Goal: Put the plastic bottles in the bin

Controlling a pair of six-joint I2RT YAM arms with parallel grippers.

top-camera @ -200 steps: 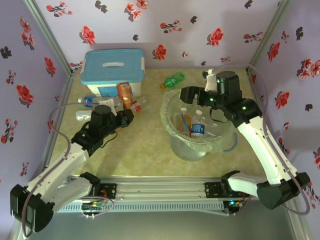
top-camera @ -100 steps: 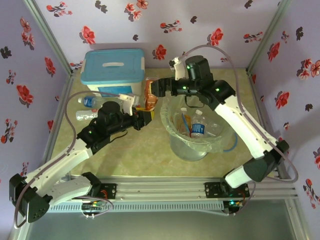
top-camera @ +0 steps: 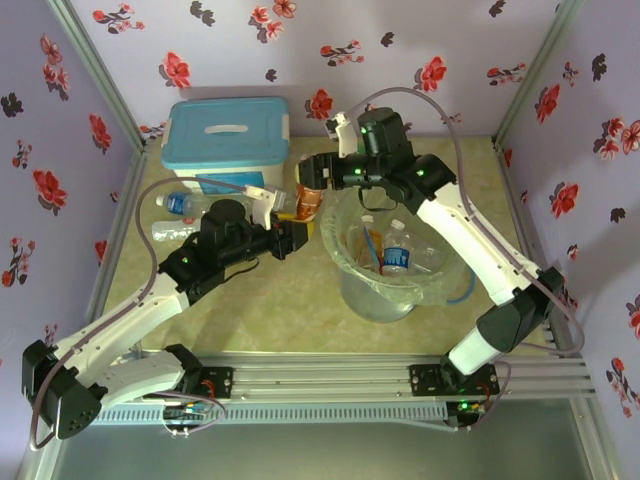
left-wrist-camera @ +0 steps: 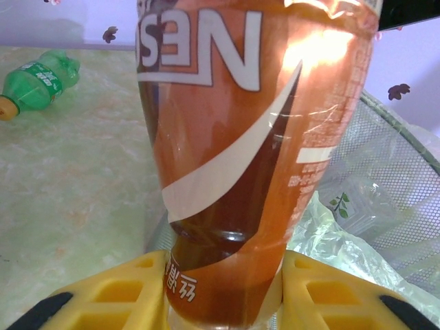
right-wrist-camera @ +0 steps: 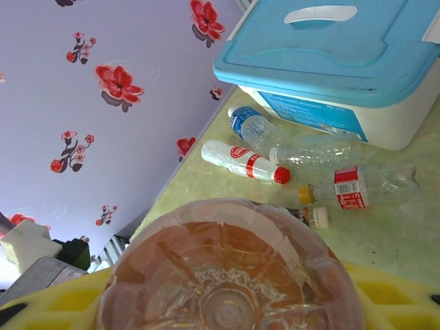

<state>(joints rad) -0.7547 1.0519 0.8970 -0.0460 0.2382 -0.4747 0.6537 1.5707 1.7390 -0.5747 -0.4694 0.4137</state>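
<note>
One tabletop (top-camera: 280, 300): pale green, spreading out all round the bin (top-camera: 380, 298) and carrying everything here.
Box (top-camera: 227, 135): white with a light-blue lid, shut, up and to the left of the bin and well apart from it; I can't tell what is inside.
Bin: a clear round bucket lined with a thin bag. A few bottles lie in it already, among them a blue-labelled bottle (top-camera: 397, 258) near the middle.
Orange bottle (top-camera: 305, 200): held in the air just outside the bin's far-left rim, tilted, and by the look of it empty.
Loose bottles (top-camera: 178, 203): several lie on the tabletop left of the bin, by the box. A green bottle (left-wrist-camera: 38, 79) lies on the tabletop too, well apart from the bin.
Left claw (top-camera: 292, 237): its yellow fingers (left-wrist-camera: 103, 302) pinch the orange bottle at the narrow end.
Right claw (top-camera: 312, 170): pressed in on either side of the same bottle's base, on the end farther from the bin's rim.
Step in hand: it looks to me like a hand-over. I'd have the left claw let go only once the right claw's grip is sure, since the plastic is slick. The bottle should then go right, clear over the rim, and drop above the middle of the bin so the bag isn't snagged.
</note>
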